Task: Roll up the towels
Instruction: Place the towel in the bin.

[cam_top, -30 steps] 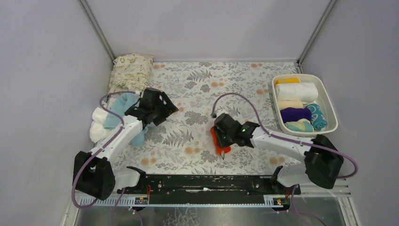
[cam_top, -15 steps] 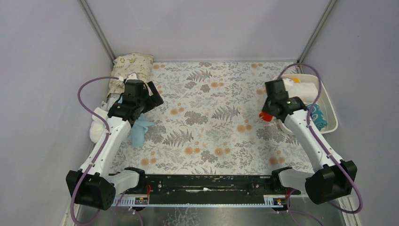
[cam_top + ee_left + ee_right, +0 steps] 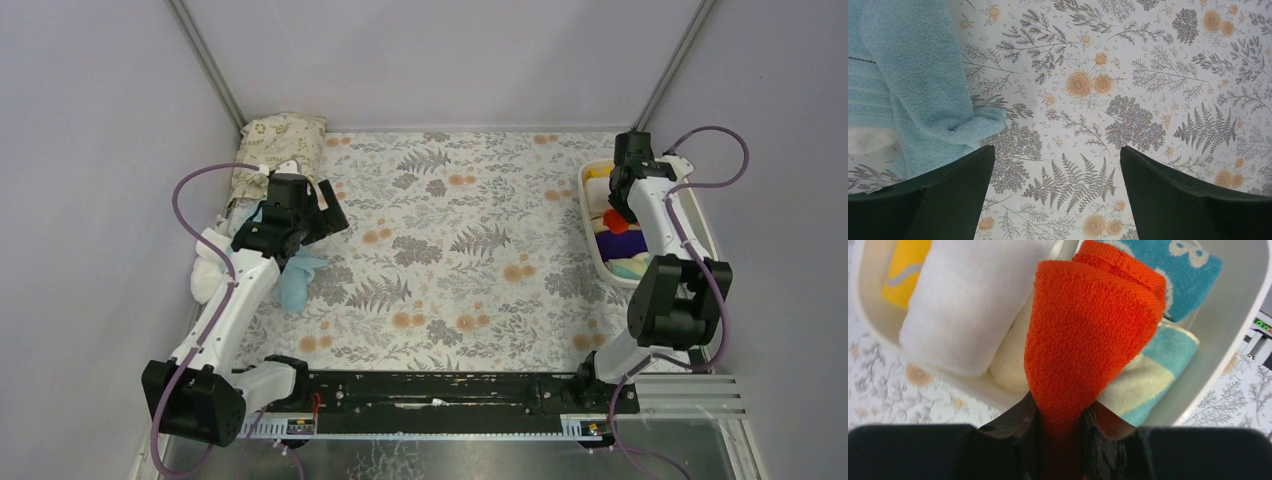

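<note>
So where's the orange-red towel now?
The orange-red towel is at the far right of the top view, pinched in the right tool above the white tray.

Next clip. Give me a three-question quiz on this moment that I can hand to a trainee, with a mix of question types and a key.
1. True or false: the right gripper is shut on the orange-red towel, holding it over the white bin.
2. What shows between the open fingers of the left gripper in its wrist view?
A) bare floral mat
B) a purple towel
C) the leaf-printed cushion
3. Short answer: which towel lies on the mat just beside the left gripper?

Key
1. True
2. A
3. The light blue towel
</note>
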Motion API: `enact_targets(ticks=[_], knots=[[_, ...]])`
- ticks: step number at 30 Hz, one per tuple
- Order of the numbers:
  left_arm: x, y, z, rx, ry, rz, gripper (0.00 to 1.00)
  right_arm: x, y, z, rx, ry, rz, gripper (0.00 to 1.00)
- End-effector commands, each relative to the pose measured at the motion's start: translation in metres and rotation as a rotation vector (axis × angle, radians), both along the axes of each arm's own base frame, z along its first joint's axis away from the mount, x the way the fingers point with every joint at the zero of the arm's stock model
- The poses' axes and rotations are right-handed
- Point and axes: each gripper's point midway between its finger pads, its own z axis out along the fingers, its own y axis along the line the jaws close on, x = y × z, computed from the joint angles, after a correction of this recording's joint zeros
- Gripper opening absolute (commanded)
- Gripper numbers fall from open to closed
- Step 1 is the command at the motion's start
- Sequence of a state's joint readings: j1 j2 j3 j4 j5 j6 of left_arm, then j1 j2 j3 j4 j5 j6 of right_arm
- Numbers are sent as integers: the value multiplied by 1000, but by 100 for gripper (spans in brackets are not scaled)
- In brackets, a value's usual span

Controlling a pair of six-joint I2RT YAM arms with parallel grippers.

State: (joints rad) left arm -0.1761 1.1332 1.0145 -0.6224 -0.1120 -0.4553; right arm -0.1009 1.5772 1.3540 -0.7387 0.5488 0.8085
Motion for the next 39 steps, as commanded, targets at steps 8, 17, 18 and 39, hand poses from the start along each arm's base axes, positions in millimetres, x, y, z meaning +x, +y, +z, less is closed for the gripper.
enact_targets(ticks=[8,17,18,39], knots=[[6,5,-4,32,-3,3,97,60,-31,-22,-26,-77,-159,0],[6,6,-5,38,0,7,97,85,-23,-60,71,-127,-168,0],[6,6,-6,37,0,7,98,87,-22,-62,82,-139,-167,0],[4,2,-4,19,-12,-11,99,72,7,-125,281,-245,-107,2]])
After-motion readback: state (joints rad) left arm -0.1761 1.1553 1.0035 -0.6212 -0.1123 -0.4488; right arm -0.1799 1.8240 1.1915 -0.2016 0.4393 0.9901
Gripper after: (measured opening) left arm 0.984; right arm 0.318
